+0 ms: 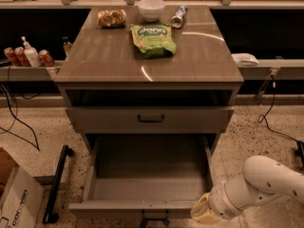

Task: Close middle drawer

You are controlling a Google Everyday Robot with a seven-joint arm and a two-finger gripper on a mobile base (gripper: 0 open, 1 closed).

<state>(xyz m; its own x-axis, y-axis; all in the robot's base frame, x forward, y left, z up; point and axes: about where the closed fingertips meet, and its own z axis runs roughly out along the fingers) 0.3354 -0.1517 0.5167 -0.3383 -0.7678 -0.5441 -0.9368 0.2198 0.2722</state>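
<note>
The middle drawer (142, 206) stood pulled far out of the grey-brown cabinet (118, 68), below the upper drawer (190, 119). The gripper (205, 212) was low at its right front corner, very near the front. Whether it was open or closed, I could not tell.

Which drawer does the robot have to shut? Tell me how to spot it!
Find the grey-brown cabinet with a green snack bag on top. Below its top drawer is the middle drawer, with the gripper by its front right corner. Unlike the top drawer, it is pulled far out, so you can see its empty inside.
</note>
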